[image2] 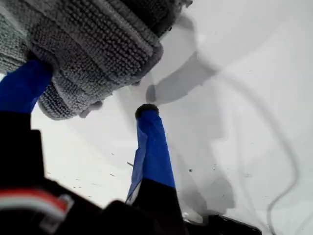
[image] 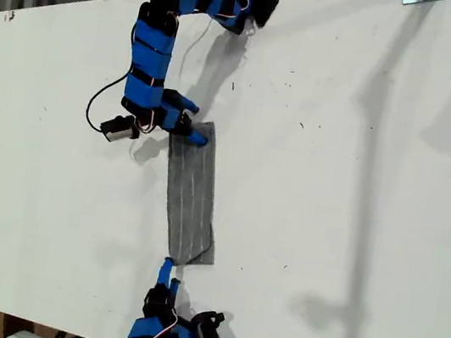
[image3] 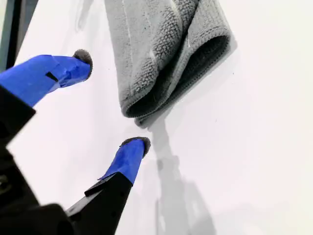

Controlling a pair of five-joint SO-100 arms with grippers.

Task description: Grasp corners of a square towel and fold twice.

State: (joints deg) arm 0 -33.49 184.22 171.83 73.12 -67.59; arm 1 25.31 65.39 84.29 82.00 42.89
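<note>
Exterior view: the towel (image: 191,202) lies folded into a narrow strip mid-table (image: 351,240).
My first gripper (image: 190,131) has its jaws parted, one finger under the towel's end; my second gripper (image3: 113,100) stands wide, just short of the other end.

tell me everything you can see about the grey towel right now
The grey towel, a knobbly looped cloth with thin pale stripes, lies folded into a narrow strip on the white table, near the middle of the exterior view. Its ends show rounded, doubled-over layers. The first wrist view has one blue finger of my first hand against one end, jaws apart. My second hand sits open just short of the other end, touching nothing.
</note>
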